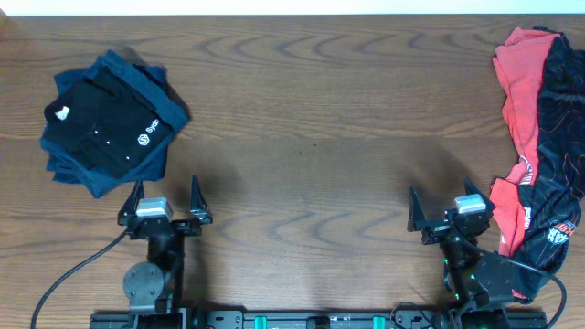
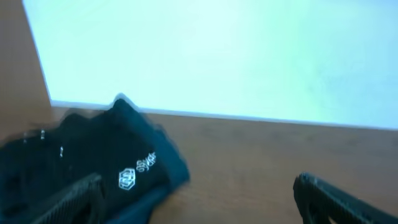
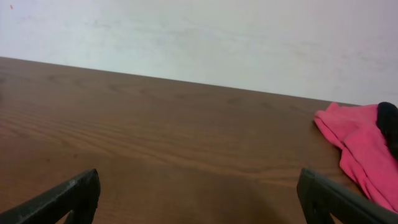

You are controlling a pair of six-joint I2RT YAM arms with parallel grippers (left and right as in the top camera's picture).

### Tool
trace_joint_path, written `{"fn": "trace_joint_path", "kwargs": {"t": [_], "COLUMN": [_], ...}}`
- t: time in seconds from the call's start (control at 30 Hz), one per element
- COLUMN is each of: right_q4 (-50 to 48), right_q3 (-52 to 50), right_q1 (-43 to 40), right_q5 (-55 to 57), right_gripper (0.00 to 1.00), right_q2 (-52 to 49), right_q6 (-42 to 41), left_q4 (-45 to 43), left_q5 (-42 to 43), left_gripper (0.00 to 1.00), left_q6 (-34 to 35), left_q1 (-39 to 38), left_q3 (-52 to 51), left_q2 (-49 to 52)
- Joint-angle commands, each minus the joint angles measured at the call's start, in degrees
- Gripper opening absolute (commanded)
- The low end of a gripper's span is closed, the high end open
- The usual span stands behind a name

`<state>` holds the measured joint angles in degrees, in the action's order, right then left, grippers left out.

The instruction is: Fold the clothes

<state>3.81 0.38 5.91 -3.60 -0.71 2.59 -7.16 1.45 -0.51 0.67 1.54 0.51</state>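
Clothes (image 1: 539, 155) wait in a messy heap far on the right side of the table (image 1: 311, 146). In it a red garment (image 1: 516, 82) is tangled up with a black-and-red garment (image 1: 559, 137). Far on the left sits a neat folded stack (image 1: 87, 160), with the black shirt (image 1: 101, 114) and its little white marks on top of a navy garment (image 1: 146, 78). The right gripper (image 1: 441, 192) sits near the front edge, just beside the heap, with its jaws wide and nothing in them. The left gripper (image 1: 166, 187) sits near the front too, just below the stack, also wide and holding nothing. I think the job now is to take one piece from the heap. It would be best to pinch only one layer, at an edge. Then pull it to the bare middle and spread it flat before any fold, so the two pieces do not come along together. The table is brown wood with wavy lines in it, and nothing lies in the middle. Behind the table, the right wrist view shows a plain pale wall (image 3: 199, 37).
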Motion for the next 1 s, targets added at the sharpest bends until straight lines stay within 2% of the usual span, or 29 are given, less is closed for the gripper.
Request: {"fn": "trace_joint_path", "kwargs": {"t": [0.0,0.23,0.97], "right_q4": [0.2,0.2,0.2], "right_q3": [-0.1,-0.1,-0.1], "right_q1": [-0.3,-0.3,-0.3], "right_q5": [0.3,0.3,0.3], "right_gripper": [0.99,0.99,0.99], "right_q2": [0.2,0.2,0.2], "right_q6": [0.5,0.5,0.5], "left_q4": [-0.2,10.8,10.9], "left_q5": [2.3,2.8,2.8], "left_gripper": [0.98,0.98,0.98], "left_q6": [-4.0,-4.0,-4.0], "left_q1": [-0.2,-0.1,-0.1], "left_q3": [-1.3,-1.3,-1.3], "left_q2": [-0.4,-0.3,-0.2]}}
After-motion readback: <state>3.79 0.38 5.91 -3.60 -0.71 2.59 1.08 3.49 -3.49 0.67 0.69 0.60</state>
